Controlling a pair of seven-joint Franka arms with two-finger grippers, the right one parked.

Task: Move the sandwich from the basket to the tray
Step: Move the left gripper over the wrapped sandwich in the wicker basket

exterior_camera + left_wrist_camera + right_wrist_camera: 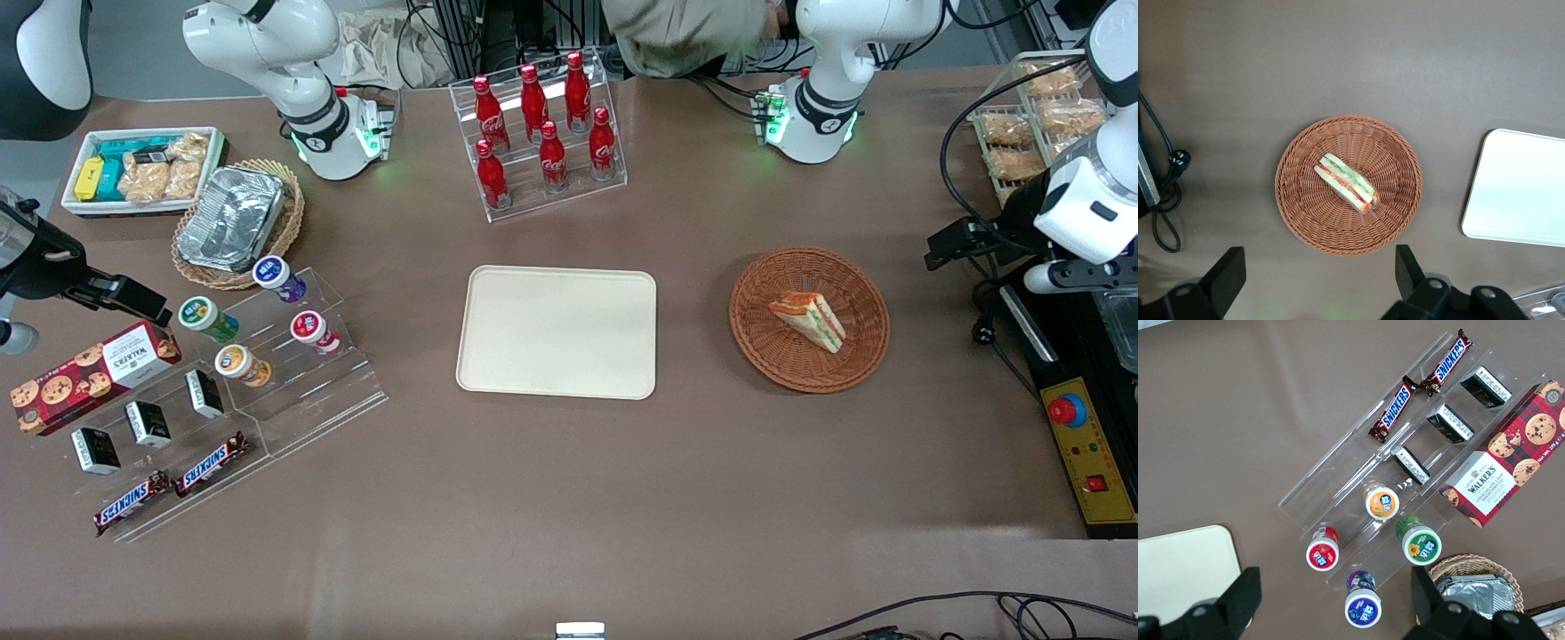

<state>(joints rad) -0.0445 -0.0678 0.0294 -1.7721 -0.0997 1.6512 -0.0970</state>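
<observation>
The sandwich (807,320), a pale bread wedge with orange-red and green filling, stands on its crust edge in the middle of the round reddish-brown basket (756,351). The left wrist view looks down on the sandwich (1347,183) and the basket (1305,220) from high up. My left gripper (958,244) hangs high above the basket. That gripper (1318,280) is open wide with nothing between its fingers. The cream tray (557,331) lies bare beside the basket, toward the parked arm's end, and the tray's edge (1518,187) shows in the wrist view.
A rack of red cola bottles (538,133) stands farther from the front camera than the tray. A yellow control box (1080,444), cables (1165,200) and a rack of bagged pastries (1031,124) sit at the working arm's end. Acrylic shelves of yoghurt cups (284,329) stand toward the parked arm's end.
</observation>
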